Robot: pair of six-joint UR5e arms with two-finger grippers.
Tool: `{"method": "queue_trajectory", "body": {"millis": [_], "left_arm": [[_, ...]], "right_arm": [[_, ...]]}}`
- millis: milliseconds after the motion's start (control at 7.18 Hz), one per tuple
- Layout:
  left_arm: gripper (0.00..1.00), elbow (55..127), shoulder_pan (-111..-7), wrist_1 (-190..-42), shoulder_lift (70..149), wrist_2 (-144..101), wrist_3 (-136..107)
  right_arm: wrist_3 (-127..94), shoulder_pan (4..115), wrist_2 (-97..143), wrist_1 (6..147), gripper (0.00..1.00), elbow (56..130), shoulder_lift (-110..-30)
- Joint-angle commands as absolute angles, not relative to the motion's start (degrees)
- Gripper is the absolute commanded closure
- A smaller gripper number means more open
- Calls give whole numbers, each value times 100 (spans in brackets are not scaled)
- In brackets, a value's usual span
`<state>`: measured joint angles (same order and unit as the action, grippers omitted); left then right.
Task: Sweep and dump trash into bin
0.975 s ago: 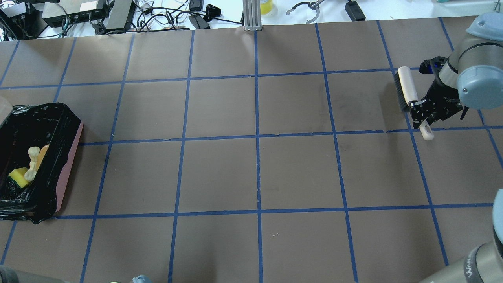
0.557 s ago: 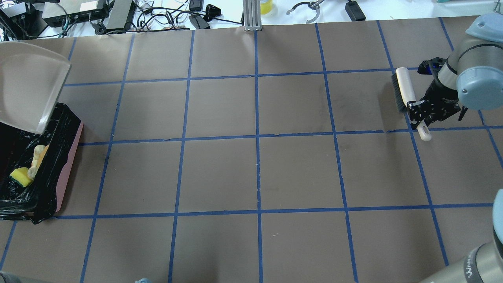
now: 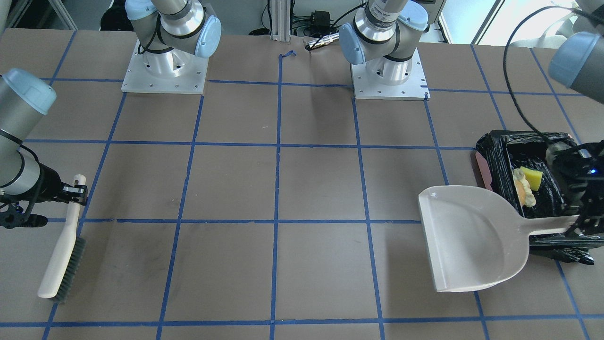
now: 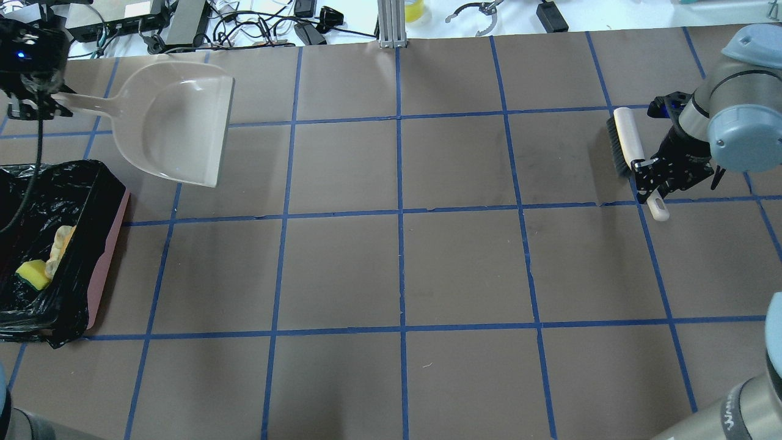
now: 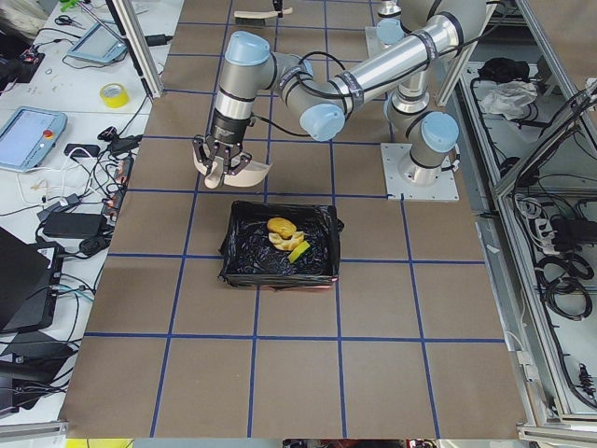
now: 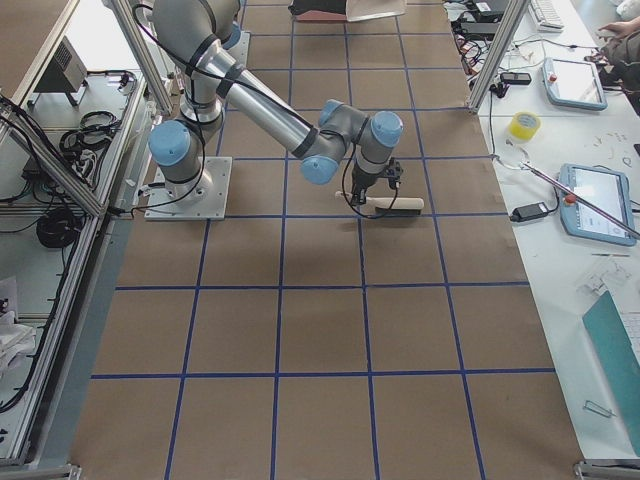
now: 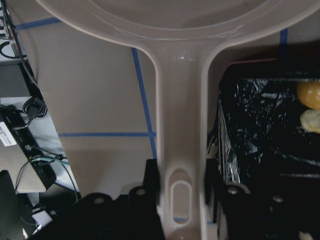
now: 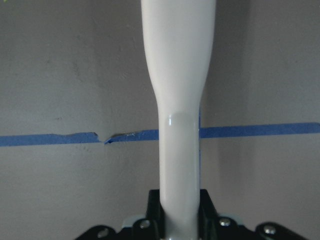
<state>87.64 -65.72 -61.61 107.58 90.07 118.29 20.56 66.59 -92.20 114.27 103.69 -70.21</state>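
Note:
The bin [image 4: 107,253] is pinkish with a black bag liner and stands at the table's left edge. In it lie the yellow-green wedge [image 4: 32,274], the cream crescent [image 4: 59,244] and the orange-brown lump [image 3: 518,190]. My left gripper [image 4: 38,105] is shut on the handle of the empty grey-white dustpan [image 4: 174,125]. It holds the dustpan open side up, past the bin's far end. The left wrist view shows the fingers [image 7: 151,182] clamped on the handle. My right gripper [image 4: 650,182] is shut on the handle of a cream brush [image 4: 627,135] at the far right.
Cables, power boxes and a metal post [image 4: 391,21] line the far edge of the table. The robot's two bases [image 3: 165,71] stand at the near side. Blue tape lines grid the brown table top [image 4: 397,269].
The dustpan has swung down from over the bin, moved right and away from it, and turned open side up. The brush in the right gripper has shifted slightly.

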Motion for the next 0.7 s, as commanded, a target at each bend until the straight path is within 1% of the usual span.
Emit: {"method": "queue_trajectory", "body": {"millis": [0, 139, 278, 557], "left_arm": [[100, 8806, -7177, -6197, 11396, 9052, 11270], [100, 8807, -7381, -6092, 11730, 9070, 10833], [100, 8781, -7461, -5899, 11933, 9070, 10819], [100, 8754, -7506, -5897, 12137, 9070, 10863]], "right_arm": [[2065, 6662, -9220, 11426, 71, 10424, -7014], [2065, 6662, -9220, 11426, 69, 10415, -7014], [2083, 6653, -9228, 11426, 62, 10415, -7014], [2074, 6653, -9220, 11426, 42, 10406, -7014]]}}
